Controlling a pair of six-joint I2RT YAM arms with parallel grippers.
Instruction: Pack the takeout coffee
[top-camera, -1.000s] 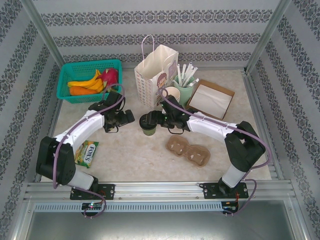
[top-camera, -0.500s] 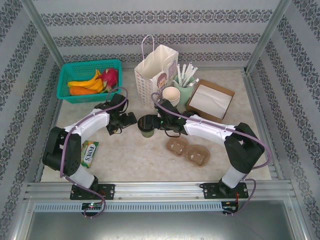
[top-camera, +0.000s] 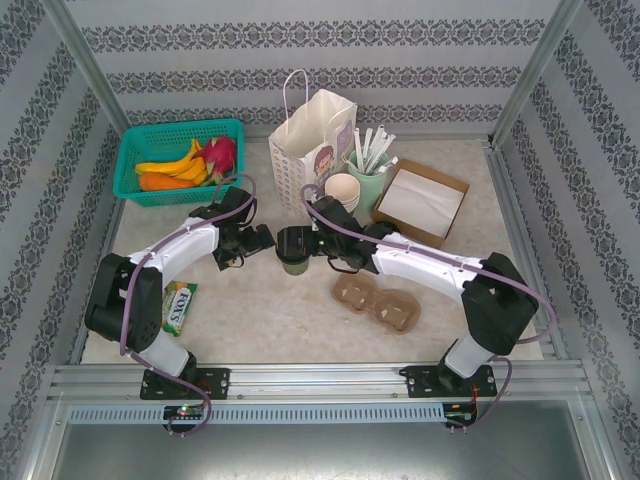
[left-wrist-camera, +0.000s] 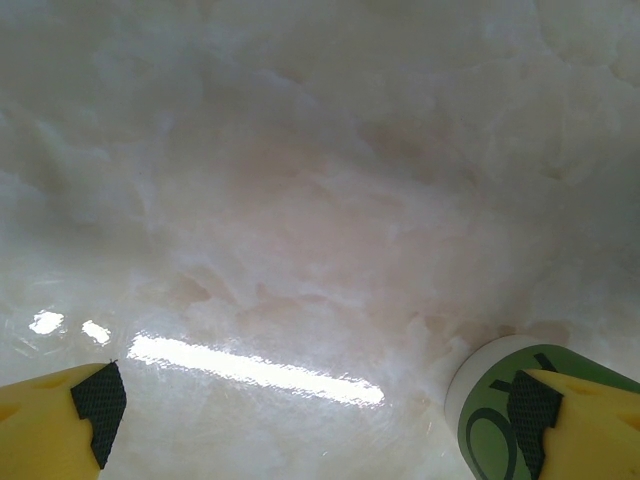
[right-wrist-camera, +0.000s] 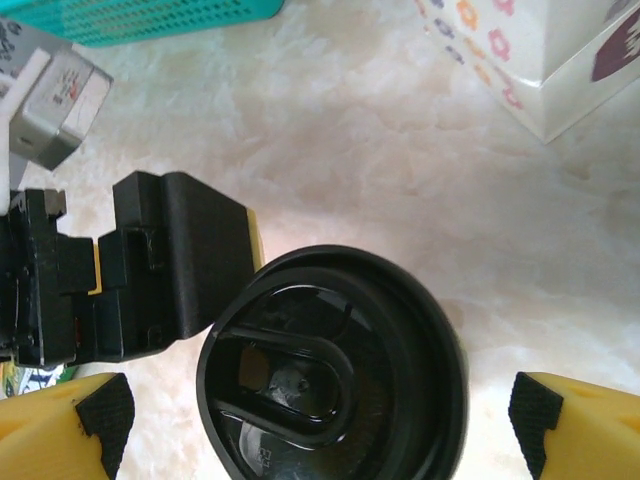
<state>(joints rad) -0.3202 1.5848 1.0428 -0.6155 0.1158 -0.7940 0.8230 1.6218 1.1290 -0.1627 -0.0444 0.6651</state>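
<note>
takeout coffee (top-camera: 295, 258): it's standing upright around the middle of the table (top-camera: 260, 320), a bit toward the far edge and just in front of the paper bag (top-camera: 315, 150). The black lid (right-wrist-camera: 330, 370) is sitting on it, so it looks ready to go.

right gripper (right-wrist-camera: 318, 418): you're hanging it right over the lid with the fingers (right-wrist-camera: 575, 425) spread wide, one on each side of the rim. Neither pad is touching anything and nothing is being gripped. To me that's you lining up a grab, not holding.

left gripper (left-wrist-camera: 315, 430): it's wide open too and carrying nothing. You're parking it low over the table just beside the cup on its left. In the wrist view the green side of the cup is peeking out by one finger (left-wrist-camera: 590, 430). I can't tell if that finger is touching the cup or just near it. My guess is you're using it as a backstop so the cup isn't sliding when the right side closes.

paper bag: it's standing open-mouthed at the middle of the far edge, so it's probably where the coffee is heading.

cup carrier (top-camera: 378, 300): it's lying flat between the cup and the near edge, off to the right. It could be a first stop before the bag.

risk: you're coming at the lid, not the body. If you're squeezing there, the lid may pop off or the cup may tip.
</note>
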